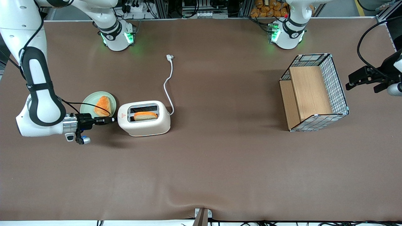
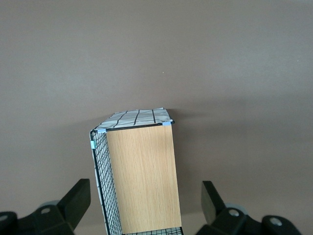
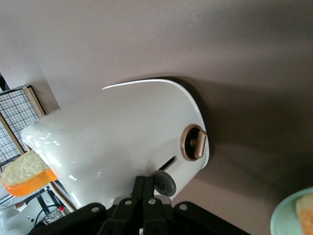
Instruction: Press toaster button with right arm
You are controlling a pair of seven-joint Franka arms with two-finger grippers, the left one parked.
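End effector (image 1: 109,120) (image 3: 145,184): closed, slim black fingers (image 3: 138,192) pressed together, gripping nothing, tips up against the button (image 3: 165,183) on the toaster's (image 1: 147,126) (image 3: 122,137) narrow end. In the front view, at nine o'clock of the toaster, level with its lower half, held out sideways on the right arm (image 1: 40,103) (white, black bands, silver wrist). Button itself small, round, grey, seated at the foot of a dark slit in the end wall; close beside it, a brownish dial (image 3: 193,142).

Toaster cream-white, upright on the table (image 1: 201,163), toward the working arm's end. One slice of bread (image 1: 145,115) (image 3: 27,174) standing in the slot nearer the front camera, orange crust showing. Small red triangle on top by the slots.

At ten o'clock of the toaster, just beside it: pale green plate (image 1: 88,104) (image 3: 288,215) carrying an orange pastry (image 1: 103,106). From the toaster's three o'clock end, white cord (image 1: 170,82) snaking toward twelve o'clock, plug (image 1: 170,57) lying loose on the table.

Well apart at three o'clock, toward the parked arm's end: wire basket (image 1: 337,83) (image 2: 105,169) with wooden panels inside.
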